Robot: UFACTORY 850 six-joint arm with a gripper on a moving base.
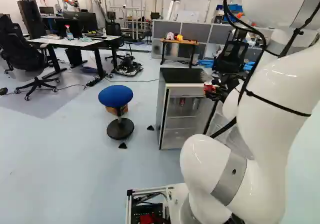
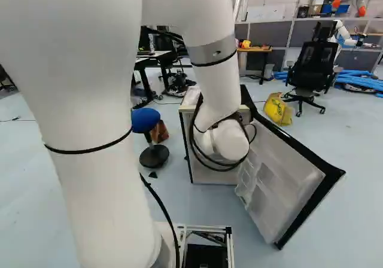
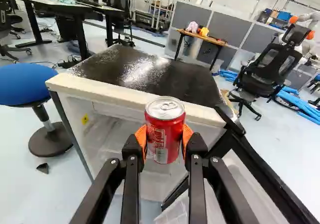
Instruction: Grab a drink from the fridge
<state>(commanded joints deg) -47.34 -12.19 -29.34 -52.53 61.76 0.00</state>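
In the left base view, the white arm [image 1: 280, 89] rises at the right, its thick lower links bent and its wrist end reaching far and left, toward the mini fridge [image 1: 175, 89]. There the gripper [image 1: 211, 87] holds a red soda can [image 1: 208, 88] by the fridge's upper right corner; any print on it is too small to make out here. A blue-topped stool [image 1: 115, 96] stands left of the fridge.

In the right base view, the arm climbs on the left, crosses above and drops its wrist in front of the fridge, hiding the fingers. The fridge door [image 2: 281, 184] hangs open toward the near right, clear bins on its inner side. Beyond it, farther right, a yellow bag [image 2: 278, 109] carries dark lettering, beside a black office chair [image 2: 314, 64].

In the wrist view, both orange pads [image 3: 187, 136] pinch the can from opposite sides. It is upright, silver lid up, with pale lettering on its red side, outside the fridge and ahead of its open front. A small yellow label [image 3: 85, 119] sticks inside the fridge.
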